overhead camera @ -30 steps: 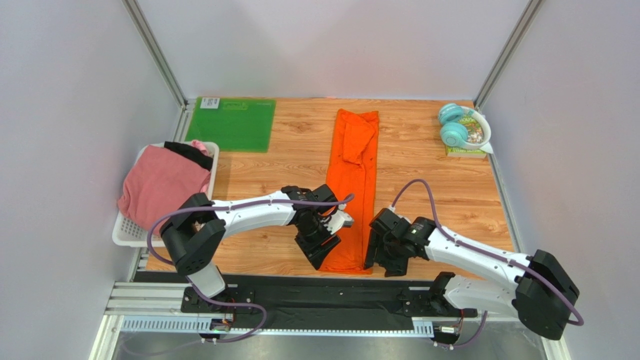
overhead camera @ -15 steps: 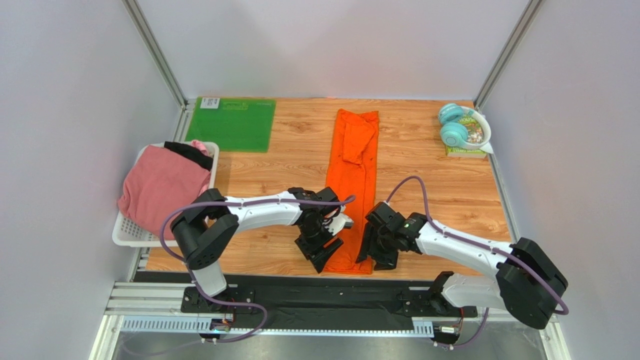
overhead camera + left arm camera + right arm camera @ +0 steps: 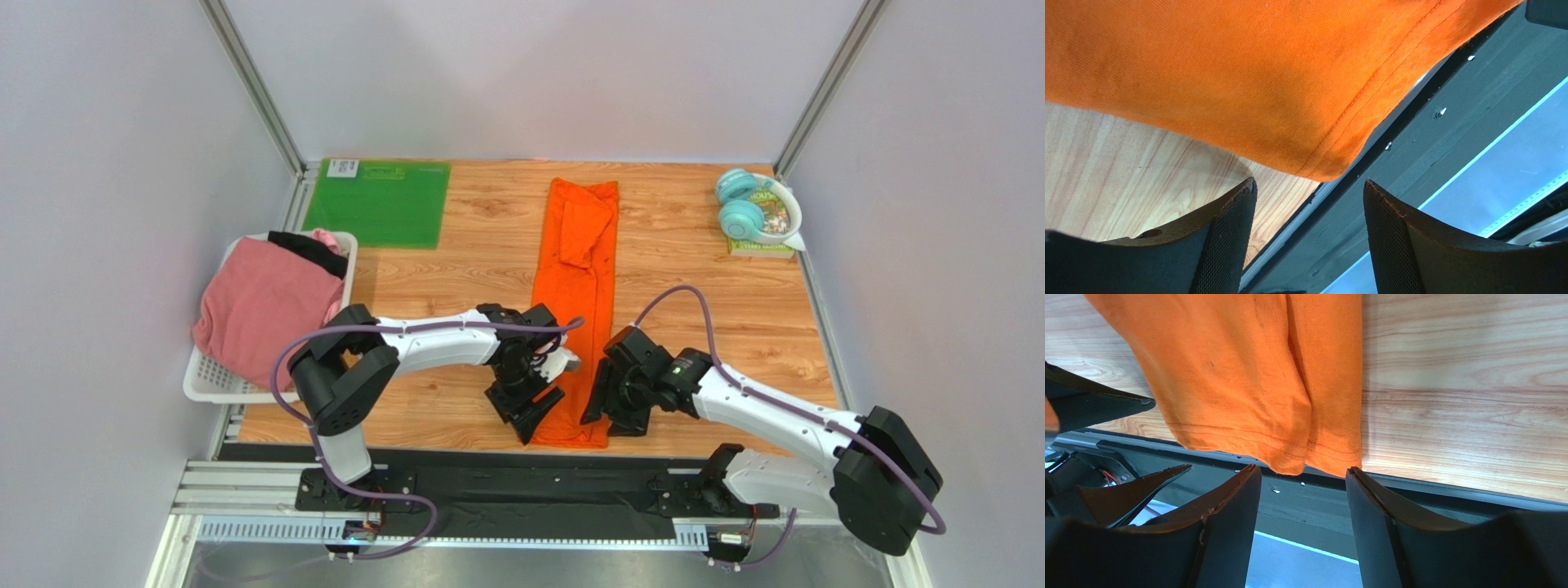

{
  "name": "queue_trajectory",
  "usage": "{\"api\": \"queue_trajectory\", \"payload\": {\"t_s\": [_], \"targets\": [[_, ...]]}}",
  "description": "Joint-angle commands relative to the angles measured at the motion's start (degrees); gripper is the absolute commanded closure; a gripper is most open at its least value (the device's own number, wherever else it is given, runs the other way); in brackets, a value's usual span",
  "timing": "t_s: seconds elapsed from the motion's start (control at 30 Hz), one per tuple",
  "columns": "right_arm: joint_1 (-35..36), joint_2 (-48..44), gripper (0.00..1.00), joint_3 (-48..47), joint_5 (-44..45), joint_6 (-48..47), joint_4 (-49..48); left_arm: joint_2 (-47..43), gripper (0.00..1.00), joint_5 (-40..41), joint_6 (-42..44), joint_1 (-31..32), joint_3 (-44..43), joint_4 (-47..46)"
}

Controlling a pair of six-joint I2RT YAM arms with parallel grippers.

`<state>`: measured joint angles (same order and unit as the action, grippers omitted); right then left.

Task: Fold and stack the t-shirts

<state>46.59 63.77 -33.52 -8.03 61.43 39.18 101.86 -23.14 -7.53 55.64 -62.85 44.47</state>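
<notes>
The bright orange t-shirt (image 3: 579, 288), soft cloth folded lengthwise into a long narrow strip, lies down the middle of the wooden counter (image 3: 711, 319). Its hem sits at the counter's near edge, slightly overhanging it, and its other end reaches toward the far edge. That layout suggests an end-to-end fold comes next, which would explain why both tools sit low at the hem.

The left tool (image 3: 530, 414) is at the hem's left corner and the right tool (image 3: 607, 410) at its right corner. Both stand wide apart and hold nothing. In each wrist view the hem corner lies just beyond the fingertips, at the mouth of the gap rather than between the pads.

A dusty pink t-shirt (image 3: 260, 300) and a black t-shirt (image 3: 309, 252) wait in the white plastic basket (image 3: 209, 382) at the counter's left edge.
</notes>
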Motion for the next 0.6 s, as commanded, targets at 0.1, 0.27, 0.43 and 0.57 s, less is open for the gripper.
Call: {"api": "queue_trajectory", "payload": {"t_s": [0.1,0.27,0.43,0.57], "targets": [[-0.71,2.67,0.41,-0.68,0.30,-2.10,0.11,0.35,0.29,-0.33,-1.00,0.09,-3.85,1.23],[-1.50,3.47,0.42,1.87,-0.84,-1.75,-1.56,-0.70,0.23,0.55,-1.43,0.26,-4.13,1.15],[-1.76,2.68,0.42,3.46,-0.76,-1.23,-2.00,-2.99,0.14,-0.50,-3.72,2.19,1.67,-3.86],[-2.11,1.54,0.42,4.07,-0.67,-0.61,-2.00,-0.09,0.25,-1.47,-3.98,3.42,0.19,-2.55]]}}
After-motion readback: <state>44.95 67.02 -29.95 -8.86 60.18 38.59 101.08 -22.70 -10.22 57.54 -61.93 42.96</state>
